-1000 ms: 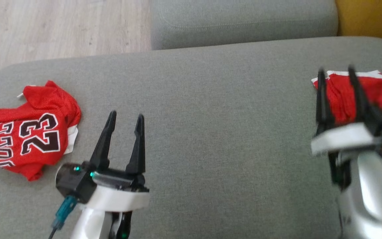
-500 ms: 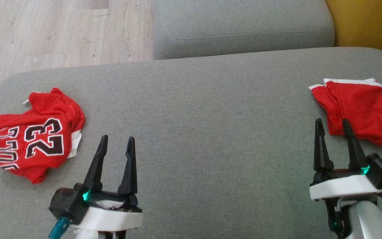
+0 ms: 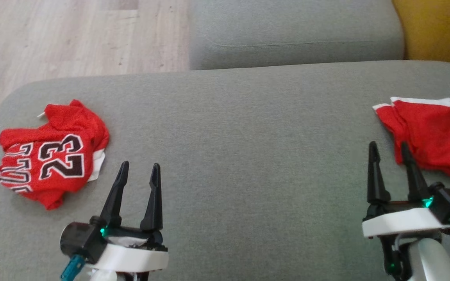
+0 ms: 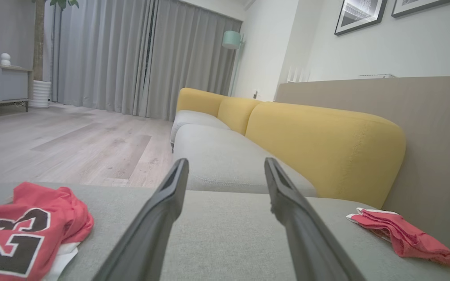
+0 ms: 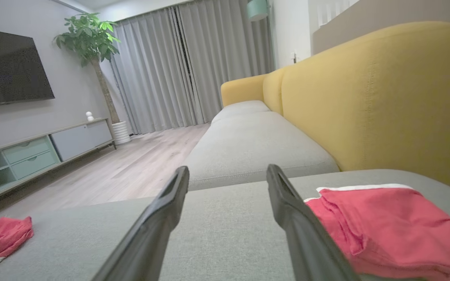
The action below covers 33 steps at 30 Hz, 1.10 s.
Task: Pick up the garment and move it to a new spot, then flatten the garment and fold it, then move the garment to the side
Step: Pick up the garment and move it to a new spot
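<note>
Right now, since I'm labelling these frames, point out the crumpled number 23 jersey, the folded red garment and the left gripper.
crumpled number 23 jersey [image 3: 61, 158], head view, on the printed number.
folded red garment [image 3: 438, 130], head view, middle of its top layer.
left gripper [image 3: 140, 165], head view, midway between its open fingertips.

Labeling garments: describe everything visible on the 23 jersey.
The jersey is red, mesh-looking fabric with a black, white-edged 23, partial lettering and white trim. It lies crumpled in a heap, number up, at the left end of the grey cushion. Only the cushion touches it; the open left gripper stands apart, to its right.
</note>
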{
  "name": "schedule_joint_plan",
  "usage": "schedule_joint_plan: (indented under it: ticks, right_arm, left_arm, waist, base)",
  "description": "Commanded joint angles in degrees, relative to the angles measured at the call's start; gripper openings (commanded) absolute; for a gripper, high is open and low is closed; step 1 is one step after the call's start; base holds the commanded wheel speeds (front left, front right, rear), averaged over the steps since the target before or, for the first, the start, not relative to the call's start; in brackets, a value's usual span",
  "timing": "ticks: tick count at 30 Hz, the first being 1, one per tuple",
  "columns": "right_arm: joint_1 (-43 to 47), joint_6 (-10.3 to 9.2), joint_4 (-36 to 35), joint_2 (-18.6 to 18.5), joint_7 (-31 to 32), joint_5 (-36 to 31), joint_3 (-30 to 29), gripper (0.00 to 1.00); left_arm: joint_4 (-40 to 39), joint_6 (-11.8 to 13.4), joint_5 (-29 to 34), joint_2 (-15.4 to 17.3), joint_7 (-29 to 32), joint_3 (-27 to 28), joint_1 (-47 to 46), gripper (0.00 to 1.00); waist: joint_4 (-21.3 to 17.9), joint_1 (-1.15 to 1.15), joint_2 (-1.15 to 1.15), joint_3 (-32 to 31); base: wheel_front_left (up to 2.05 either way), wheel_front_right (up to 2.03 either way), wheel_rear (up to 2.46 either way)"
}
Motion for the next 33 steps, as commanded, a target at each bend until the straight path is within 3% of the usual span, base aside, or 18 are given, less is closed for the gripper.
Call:
schedule_joint_plan:
  ticks: [1,19,33]
  right_arm:
    - [-1.48,0.39,-2.15,-0.07,-0.62,0.28,2.10,1.00]
    - [0.16,0.39,-0.78,-0.07,-0.62,3.38,9.49,1.00]
    - [0.83,0.39,-0.23,-0.07,-0.62,4.67,10.41,1.00]
  left_arm:
    - [-1.46,0.09,0.34,0.21,-0.28,2.19,-2.73,1.00]
    - [-0.50,1.01,1.94,0.21,-0.28,5.85,-0.90,1.00]
    - [-0.34,0.85,2.43,0.21,-0.28,6.92,-0.08,1.00]
  waist:
    - [1.33,0.00,0.00,-0.05]
    - [17.29,0.00,0.00,-2.73]
    - [22.91,0.00,0.00,-3.42]
  base:
    - [0.00,0.00,0.00]
    - [0.00,0.00,0.00]
    - [0.00,0.00,0.00]
